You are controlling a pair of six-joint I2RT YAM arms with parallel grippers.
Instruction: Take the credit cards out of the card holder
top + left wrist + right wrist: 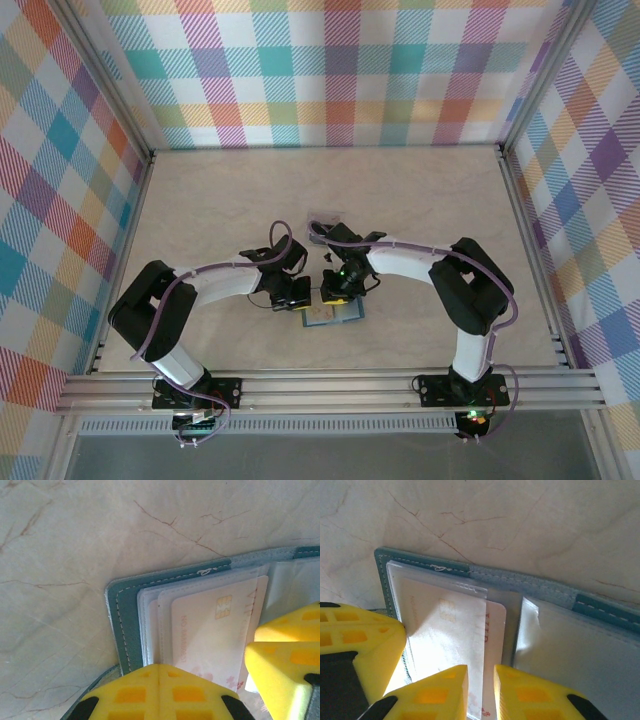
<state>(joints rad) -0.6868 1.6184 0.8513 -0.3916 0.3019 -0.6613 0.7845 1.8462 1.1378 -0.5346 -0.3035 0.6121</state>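
Note:
The card holder (345,319) lies open on the table between the two arms, its teal stitched edge (122,625) (420,562) framing clear sleeves. A pale credit card (210,630) with a gold chip sits in the left panel's sleeve, and its right edge (495,625) pokes out toward the fold. My left gripper (298,298) (159,666) is shut, its tips at the left panel's left side. My right gripper (338,293) (481,672) stands over the card's exposed edge, its jaws a narrow gap apart.
The holder's right panel (570,645) has a wrinkled clear sleeve. A small pale flat thing (324,214) lies on the marbled table (420,200) behind the arms. Plaid walls close in the back and both sides. The metal rail (330,385) runs along the near edge.

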